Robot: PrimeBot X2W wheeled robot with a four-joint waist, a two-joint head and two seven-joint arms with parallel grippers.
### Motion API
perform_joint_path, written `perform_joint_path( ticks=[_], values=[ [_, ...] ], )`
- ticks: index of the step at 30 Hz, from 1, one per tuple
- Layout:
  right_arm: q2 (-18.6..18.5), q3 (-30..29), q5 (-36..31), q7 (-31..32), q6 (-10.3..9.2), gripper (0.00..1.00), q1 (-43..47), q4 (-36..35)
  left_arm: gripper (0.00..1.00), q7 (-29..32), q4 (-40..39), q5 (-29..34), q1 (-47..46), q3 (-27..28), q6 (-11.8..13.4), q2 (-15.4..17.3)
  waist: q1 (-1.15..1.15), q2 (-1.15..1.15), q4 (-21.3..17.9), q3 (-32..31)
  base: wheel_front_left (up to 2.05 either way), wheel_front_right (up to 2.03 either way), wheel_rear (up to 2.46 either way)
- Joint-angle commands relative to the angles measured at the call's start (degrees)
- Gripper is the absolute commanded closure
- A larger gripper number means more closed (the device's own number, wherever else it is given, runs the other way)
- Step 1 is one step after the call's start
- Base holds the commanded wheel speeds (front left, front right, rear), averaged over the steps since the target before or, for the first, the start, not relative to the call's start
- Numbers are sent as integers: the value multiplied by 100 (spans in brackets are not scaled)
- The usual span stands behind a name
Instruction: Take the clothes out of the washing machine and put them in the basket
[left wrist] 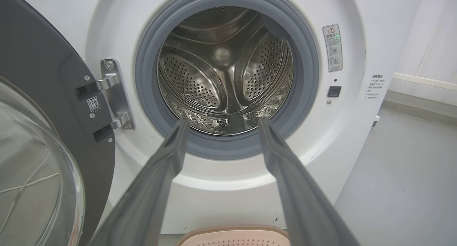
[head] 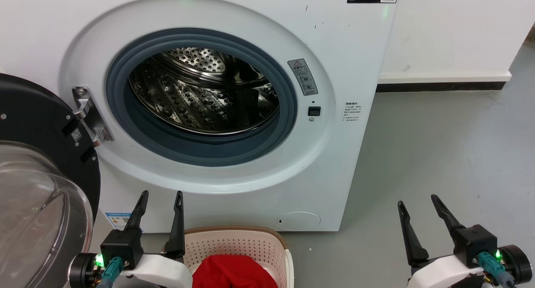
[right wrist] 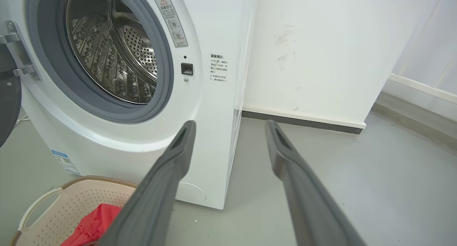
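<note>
The white washing machine [head: 342, 54] stands before me with its dark glass-bubble door [head: 37, 187] swung open to the left. Its steel drum [head: 205, 91] shows bare metal, with no fabric visible inside. On the floor below the porthole sits the cream basket [head: 234, 240], and red clothes [head: 234, 273] lie in it, also seen as red clothes [right wrist: 93, 224] in the right wrist view. My left gripper [head: 161, 198] is open beside the basket's left rim, holding nothing. My right gripper [head: 418, 200] is open over the grey floor to the right of the machine, holding nothing.
Grey floor [head: 451, 154] stretches to the right of the machine. A white wall with a dark skirting strip [head: 439, 86] runs behind it. The open door [left wrist: 39, 131] takes up the space at the left.
</note>
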Motion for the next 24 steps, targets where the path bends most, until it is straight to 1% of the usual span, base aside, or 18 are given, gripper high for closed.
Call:
perform_joint_path(
  ticks=[1, 6, 14, 15, 18, 24],
  values=[
    [8, 24, 23, 14, -4, 0, 69, -37, 0, -19, -29, -10, 43, 9, 9, 26, 0, 0, 2, 5, 0, 0, 0],
    [7, 69, 66, 6, -4, 0, 77, -26, 0, -12, -72, -45, 73, 10, 74, 49, 0, 0, 36, 6, 0, 0, 0],
    [7, 95, 86, -8, -4, 0, 51, 1, 0, 29, -61, -100, 103, 3, 86, 81, 0, 0, 40, 15, 0, 0, 0],
    [1, 88, 53, 5, 0, 100, 21, 4, 100, 27, -59, -85, 27, -3, 79, 65, 0, 0, 41, 15, 0, 0, 0],
    [1, 98, 82, -4, 1, 100, 84, 137, 100, 48, 84, -114, 63, -7, 74, 28, 0, 0, 41, 17, 0, 0, 0],
    [-41, 85, 926, 38, 1, 100, 16, 188, 100, 213, 178, -789, -24, 128, -16, -24, 0, 0, 41, 31, 0, 0, 0]
  ],
)
